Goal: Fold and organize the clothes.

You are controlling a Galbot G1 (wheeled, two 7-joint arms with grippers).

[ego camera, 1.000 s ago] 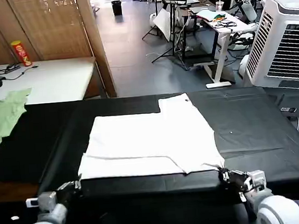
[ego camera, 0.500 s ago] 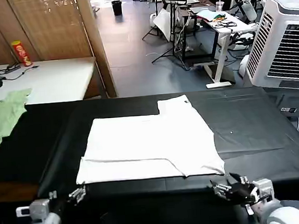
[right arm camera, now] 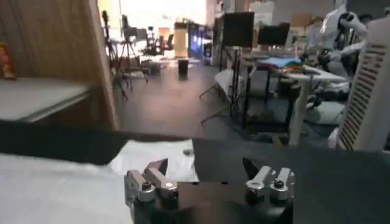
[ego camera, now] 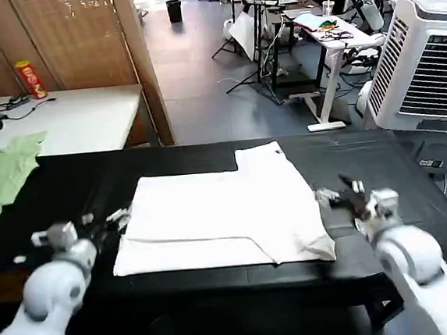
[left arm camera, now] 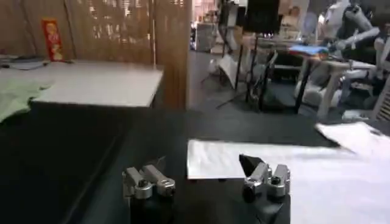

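The clothes, a white T-shirt, lie folded flat in the middle of the black table, one sleeve sticking out at the far side. My left gripper hovers just off the shirt's left edge, open and empty. My right gripper hovers just off the right edge, also open and empty. In the left wrist view the left gripper points at the shirt lying ahead of its spread fingers. In the right wrist view the right gripper faces the shirt and its sleeve.
A pale green garment lies at the table's far left. Behind it stands a white table with a red can and cables. A large white air cooler stands at the back right. Bare black cloth surrounds the shirt.
Both grippers have left the shirt's near corners, dropped back below the table's front edge, then come up to the shirt's left and right sides. The shirt stays flat.
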